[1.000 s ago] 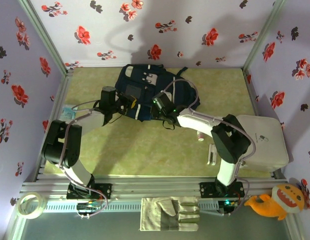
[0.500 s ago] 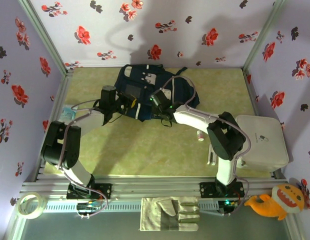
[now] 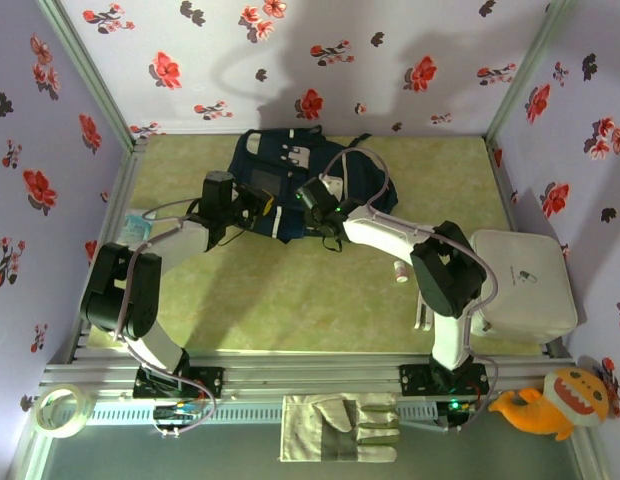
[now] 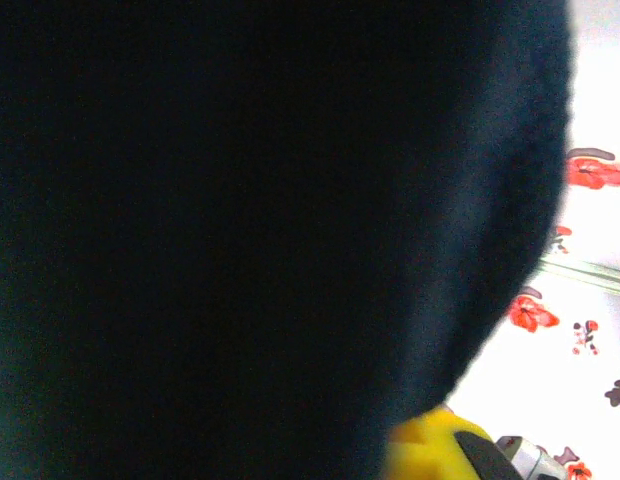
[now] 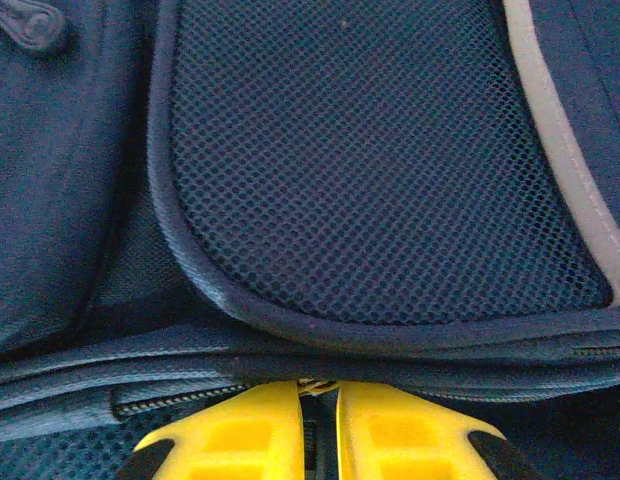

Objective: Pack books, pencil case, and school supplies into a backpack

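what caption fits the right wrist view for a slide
Right gripper, fingers nearly together, at the backpack zip just below its mesh pocket

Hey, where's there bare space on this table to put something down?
Widest bare patch: the green mat between the backpack and the near rail. Also free: the far right corner between backpack and right wall. Crowded: the backpack's near edge, where the left end effector and right end effector sit, and beside the white box.
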You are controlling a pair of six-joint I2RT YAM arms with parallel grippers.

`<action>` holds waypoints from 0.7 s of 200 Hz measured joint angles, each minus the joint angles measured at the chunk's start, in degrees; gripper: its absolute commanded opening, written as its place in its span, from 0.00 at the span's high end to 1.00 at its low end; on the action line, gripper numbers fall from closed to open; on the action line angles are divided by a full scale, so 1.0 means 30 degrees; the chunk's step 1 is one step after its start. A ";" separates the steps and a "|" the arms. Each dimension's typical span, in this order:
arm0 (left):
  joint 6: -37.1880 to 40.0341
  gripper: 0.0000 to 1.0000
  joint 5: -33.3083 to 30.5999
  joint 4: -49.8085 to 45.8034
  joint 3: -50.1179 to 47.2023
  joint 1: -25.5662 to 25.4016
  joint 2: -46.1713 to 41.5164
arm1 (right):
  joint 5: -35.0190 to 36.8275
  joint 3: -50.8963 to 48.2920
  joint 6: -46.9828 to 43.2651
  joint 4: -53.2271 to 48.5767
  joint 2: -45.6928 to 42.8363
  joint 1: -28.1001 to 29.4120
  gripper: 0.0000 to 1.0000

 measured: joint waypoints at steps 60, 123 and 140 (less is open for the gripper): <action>0.0393 1.00 0.0000 -0.0474 0.0000 0.0000 -0.0146 | 0.0408 -0.1362 -0.0430 -0.0197 -0.0466 -0.0270 0.79; 0.0430 1.00 0.0007 -0.0576 0.0000 0.0051 -0.0211 | -0.0372 -0.1341 -0.2171 -0.0160 -0.0328 -0.0517 0.67; 0.0481 1.00 0.0007 -0.0576 0.0000 0.0058 -0.0211 | -0.0372 -0.1173 -0.2557 -0.0168 -0.0153 -0.0517 0.68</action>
